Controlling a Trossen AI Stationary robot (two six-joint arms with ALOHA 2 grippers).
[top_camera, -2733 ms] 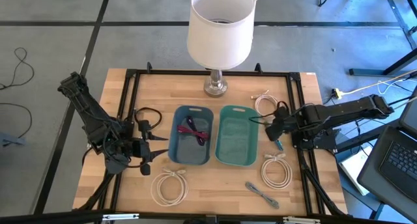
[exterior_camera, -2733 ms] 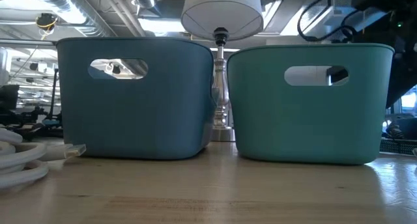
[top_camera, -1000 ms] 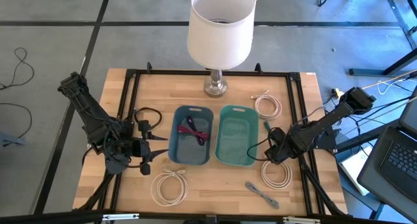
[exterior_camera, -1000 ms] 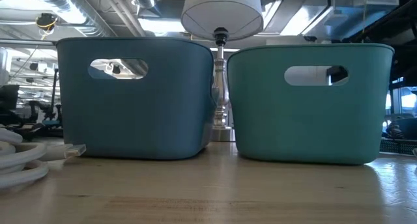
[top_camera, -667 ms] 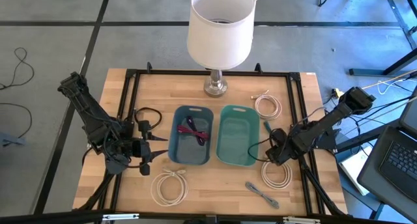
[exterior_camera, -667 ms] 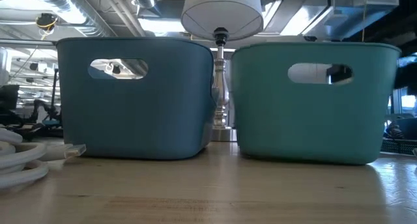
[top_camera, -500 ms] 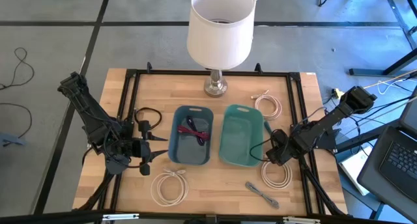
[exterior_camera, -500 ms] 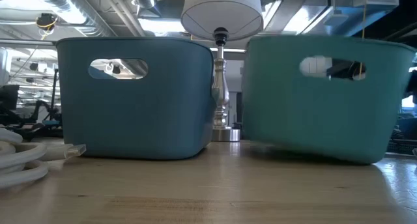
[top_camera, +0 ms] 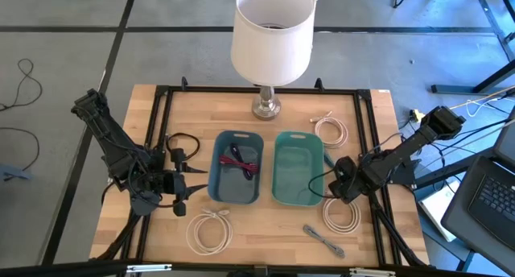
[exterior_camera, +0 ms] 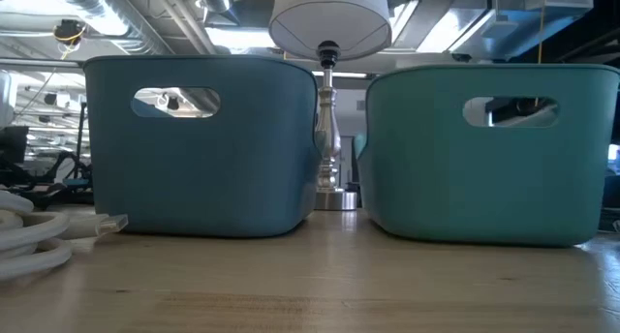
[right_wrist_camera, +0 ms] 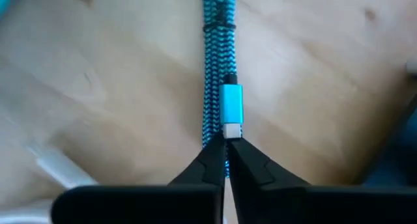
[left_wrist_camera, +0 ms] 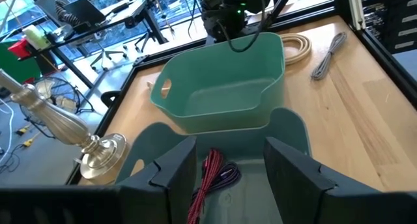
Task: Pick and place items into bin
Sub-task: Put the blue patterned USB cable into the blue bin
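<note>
My right gripper (top_camera: pixel 335 175) points down at the table just right of the teal bin (top_camera: pixel 296 140) and is shut on a teal braided cable (right_wrist_camera: pixel 218 48). A bit of that cable (top_camera: pixel 327 159) shows beside the bin. My left gripper (left_wrist_camera: pixel 228 165) hangs open to the left of the blue bin (top_camera: pixel 235 188), in which red and purple straps (top_camera: pixel 241 163) lie. White coils (top_camera: pixel 210 230) (top_camera: pixel 342 213) (top_camera: pixel 330 130), a grey strap (top_camera: pixel 323 240) and a black cable loop (top_camera: pixel 182 143) lie flat on the table. My right gripper pinches the teal cable between its two fingertips (right_wrist_camera: pixel 210 160), just short of the cable's metal plug (right_wrist_camera: pixel 232 108). The fingers come from above, one on each side of the bundled strands. The cable lies flat on the wooden table and runs straight away from the fingers.
A lamp with a white shade (top_camera: pixel 272 35) stands at the table's far middle, behind the two bins. A black frame (top_camera: pixel 257 90) rims the tabletop. A black wire (left_wrist_camera: pixel 244 43) from the right arm droops over the teal bin's rim.
The teal bin has slid a little toward the table's right edge: it tipped and turned halfway through and now stands flat again, farther from the blue bin. My right gripper has stayed beside the bin's right wall, sinking slightly.
</note>
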